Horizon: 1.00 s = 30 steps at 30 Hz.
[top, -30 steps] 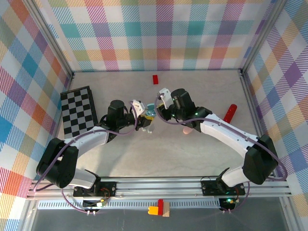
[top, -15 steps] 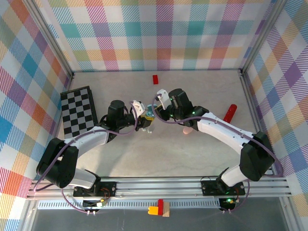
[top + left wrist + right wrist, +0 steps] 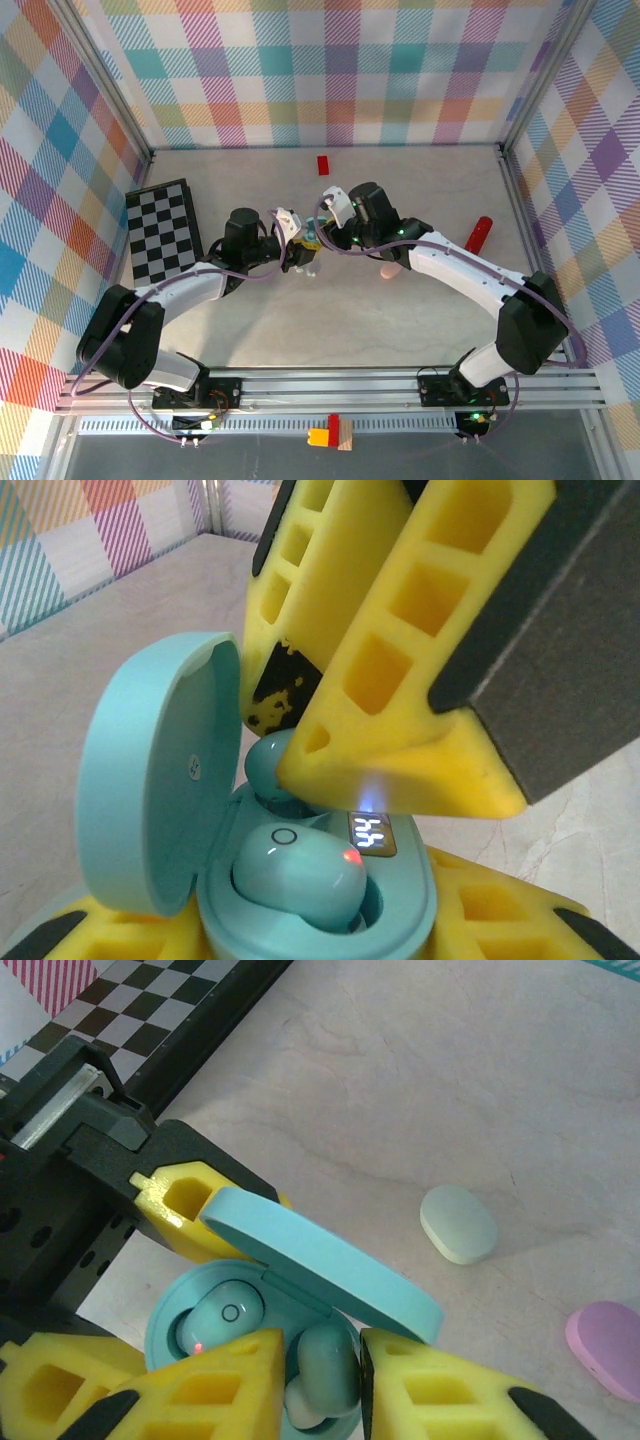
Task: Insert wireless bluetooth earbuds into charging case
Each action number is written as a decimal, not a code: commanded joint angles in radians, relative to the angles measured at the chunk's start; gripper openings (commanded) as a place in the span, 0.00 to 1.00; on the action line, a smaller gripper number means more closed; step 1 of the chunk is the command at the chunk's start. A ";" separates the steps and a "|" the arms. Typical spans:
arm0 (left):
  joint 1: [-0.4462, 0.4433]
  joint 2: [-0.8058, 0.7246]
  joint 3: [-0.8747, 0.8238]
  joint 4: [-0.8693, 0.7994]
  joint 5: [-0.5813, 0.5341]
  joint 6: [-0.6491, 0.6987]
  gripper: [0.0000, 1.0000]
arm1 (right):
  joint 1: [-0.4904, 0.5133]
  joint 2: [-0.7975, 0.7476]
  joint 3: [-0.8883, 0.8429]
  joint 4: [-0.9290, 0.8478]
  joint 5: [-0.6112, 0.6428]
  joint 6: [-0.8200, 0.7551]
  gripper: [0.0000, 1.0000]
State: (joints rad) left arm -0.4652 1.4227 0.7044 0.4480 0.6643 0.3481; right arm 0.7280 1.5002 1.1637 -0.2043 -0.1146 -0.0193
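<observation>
A light blue charging case [image 3: 400, 900] with its lid [image 3: 150, 770] swung open sits between the yellow fingers of my left gripper [image 3: 320, 930], which is shut on it at mid-table [image 3: 300, 252]. One pale mint earbud [image 3: 300, 875] lies seated in the near socket, a red light on it, next to a lit display. My right gripper [image 3: 322, 1375] reaches in from the other side [image 3: 313, 243]. A second mint earbud [image 3: 328, 1360] stands in the other socket between its fingertips. It touches the right one and a thin dark gap shows at the left one.
A pale mint pebble-shaped case [image 3: 458, 1223] and a lilac one [image 3: 605, 1335] lie on the table past the held case. A checkerboard [image 3: 160, 230] lies at the left, a small red block [image 3: 323, 164] at the back, a red cylinder [image 3: 478, 235] at the right.
My right gripper has shifted a little left and down over the held case, and its jaws have eased apart around the second earbud. The left arm has stayed put.
</observation>
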 commanded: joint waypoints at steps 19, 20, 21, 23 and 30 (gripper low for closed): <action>-0.009 0.010 0.017 0.129 0.018 -0.038 0.38 | -0.017 -0.101 -0.018 0.017 -0.109 0.091 0.32; -0.008 0.011 0.015 0.134 0.018 -0.038 0.37 | -0.023 -0.116 -0.027 0.035 -0.135 0.101 0.32; -0.009 0.013 0.014 0.137 0.019 -0.037 0.37 | -0.034 -0.133 -0.042 0.055 -0.170 0.117 0.32; -0.008 0.013 0.013 0.139 0.017 -0.033 0.37 | -0.054 -0.161 -0.065 0.101 -0.225 0.157 0.32; -0.010 -0.002 -0.016 0.194 0.064 -0.007 0.37 | -0.089 -0.124 0.002 0.120 -0.283 0.211 0.32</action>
State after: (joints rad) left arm -0.4690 1.4391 0.7029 0.5632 0.6788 0.3168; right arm 0.6407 1.3457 1.1130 -0.1062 -0.3561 0.1558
